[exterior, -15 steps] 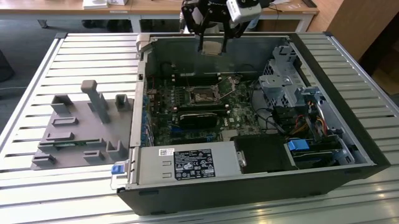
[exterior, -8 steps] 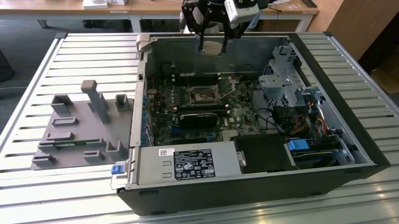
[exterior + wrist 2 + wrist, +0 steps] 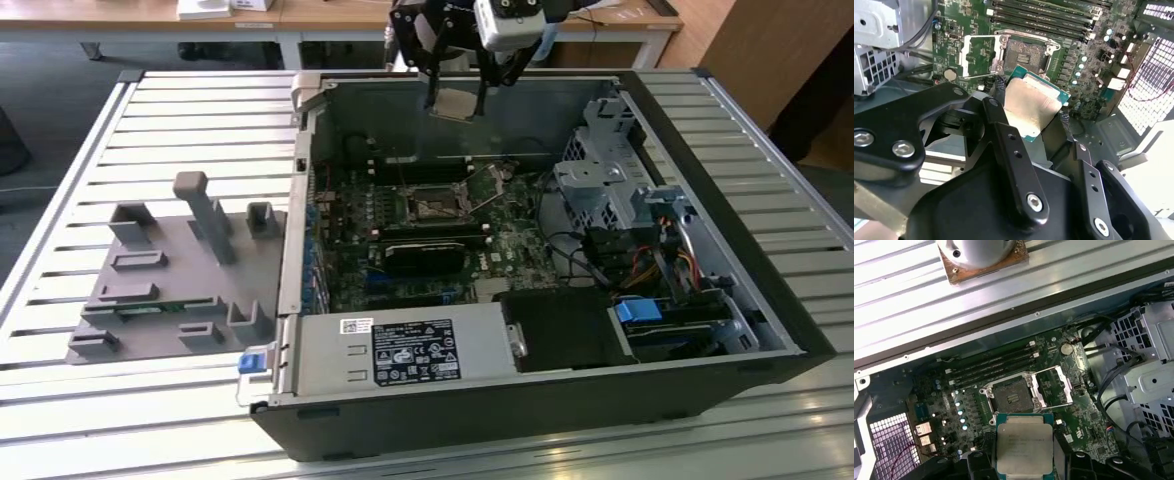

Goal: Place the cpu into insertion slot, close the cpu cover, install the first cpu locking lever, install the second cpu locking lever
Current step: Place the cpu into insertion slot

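My gripper (image 3: 454, 98) hangs over the far part of the open computer case (image 3: 747, 300), shut on the cpu (image 3: 455, 104), a flat square chip with a dull beige metal top. In both wrist views the black fingers clamp two opposite edges of the cpu (image 3: 1030, 102) (image 3: 1023, 440). The cpu is held in the air above the motherboard, apart from it. The insertion slot (image 3: 434, 207) (image 3: 1027, 52) (image 3: 1011, 398) lies bare with a dark centre. Beside the slot the cpu cover (image 3: 975, 56) (image 3: 1054, 385), a thin silvery frame, is swung open.
Long black memory slots (image 3: 994, 365) run beside the socket. A silver drive cage (image 3: 601, 180) and loose cables (image 3: 587, 255) fill the case at the exterior view's right. The power supply (image 3: 400, 352) sits at the near wall. A grey fixture plate (image 3: 174, 270) lies outside on the slatted table.
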Tool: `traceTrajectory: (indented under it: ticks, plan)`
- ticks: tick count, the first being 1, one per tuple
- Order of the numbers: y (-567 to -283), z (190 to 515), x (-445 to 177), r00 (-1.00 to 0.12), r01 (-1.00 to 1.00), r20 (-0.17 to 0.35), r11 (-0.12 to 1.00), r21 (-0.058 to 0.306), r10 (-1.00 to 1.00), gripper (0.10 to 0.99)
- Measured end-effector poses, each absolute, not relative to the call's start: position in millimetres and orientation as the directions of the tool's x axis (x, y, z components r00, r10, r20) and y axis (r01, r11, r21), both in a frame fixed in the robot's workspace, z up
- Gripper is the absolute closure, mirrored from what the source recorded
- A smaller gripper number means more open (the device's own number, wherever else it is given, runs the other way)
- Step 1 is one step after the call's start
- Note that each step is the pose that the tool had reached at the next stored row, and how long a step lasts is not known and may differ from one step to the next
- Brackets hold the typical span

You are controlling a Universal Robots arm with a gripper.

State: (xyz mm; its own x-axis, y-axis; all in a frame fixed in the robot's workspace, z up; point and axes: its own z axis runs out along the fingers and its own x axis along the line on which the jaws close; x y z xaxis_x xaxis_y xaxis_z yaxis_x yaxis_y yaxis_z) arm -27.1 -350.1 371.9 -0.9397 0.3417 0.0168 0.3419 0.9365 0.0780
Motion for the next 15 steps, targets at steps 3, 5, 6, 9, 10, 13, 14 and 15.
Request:
traceTrajectory:
  ticks: [3,5,6,9,10,13,14,15]
  plan:
    - [-350.1,371.7,-27.1,-0.933,0.360,0.016,0.930,0.075,0.360,0.545]
    - [-350.2,371.3,-27.1,-0.929,0.370,0.015,0.926,0.072,0.370,0.545]
    - [-350.1,371.0,-27.1,-0.927,0.375,0.014,0.924,0.070,0.375,0.545]
    - [-350.1,370.2,-27.1,-0.922,0.387,0.011,0.920,0.063,0.387,0.545]
    - [-350.2,370.0,-27.1,-0.920,0.392,0.010,0.918,0.062,0.392,0.545]
    - [-350.1,369.6,-27.1,-0.906,0.424,0.010,0.904,0.061,0.424,0.545]
    - [-350.1,369.5,-27.1,-0.899,0.438,0.010,0.897,0.061,0.438,0.545]
    - [-350.1,369.4,-27.1,-0.891,0.453,0.010,0.889,0.061,0.453,0.545]
